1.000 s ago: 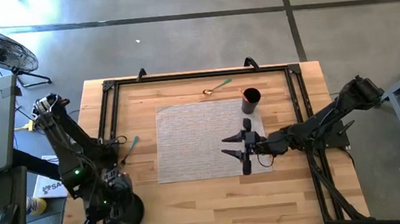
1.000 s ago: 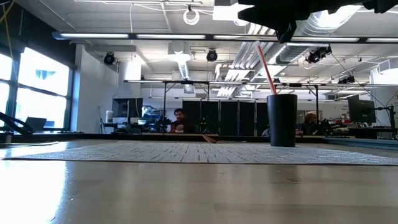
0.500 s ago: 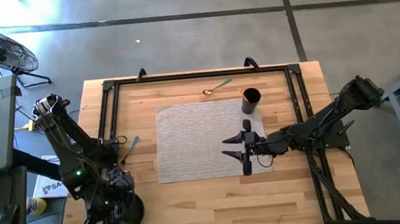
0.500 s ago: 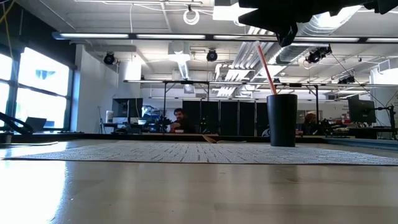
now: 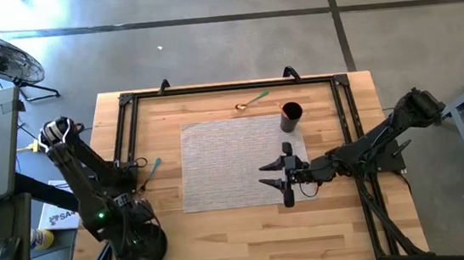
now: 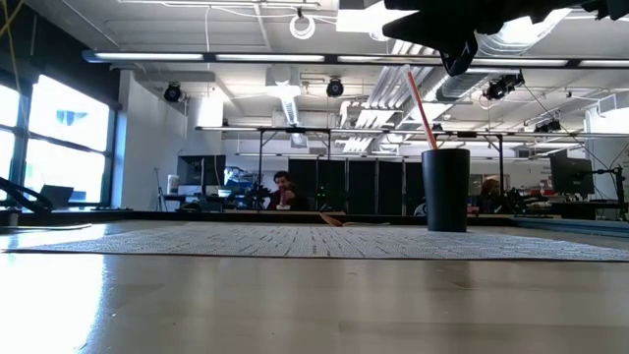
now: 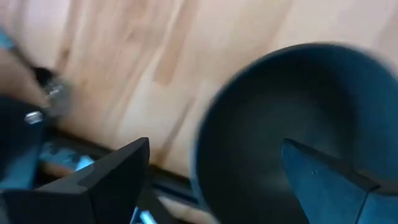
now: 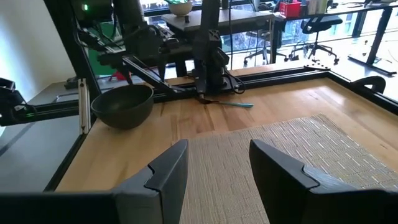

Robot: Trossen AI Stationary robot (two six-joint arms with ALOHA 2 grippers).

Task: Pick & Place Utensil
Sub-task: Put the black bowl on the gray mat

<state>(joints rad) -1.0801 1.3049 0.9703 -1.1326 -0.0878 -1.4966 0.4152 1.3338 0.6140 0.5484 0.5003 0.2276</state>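
Utensils lie apart on the pale wooden surface (image 5: 249, 222): a teal-handled one (image 5: 152, 173) at its left side, beside the dark round bowl (image 8: 122, 106) where the left pincer (image 7: 211, 171) hangs open. The right pincer (image 5: 276, 175), open and empty, hovers over the grey woven placemat (image 5: 226, 160). Farther back, a black cup (image 5: 290, 116) holds a red straw (image 6: 421, 106); beyond it rests a green-handled gold spoon (image 5: 251, 102).

- We see the mat (image 5: 239, 162) at the table's (image 5: 226, 241) middle.
- The cup (image 5: 290, 117) stands at its far right corner.
- The bowl (image 5: 143, 247) sits near-left.
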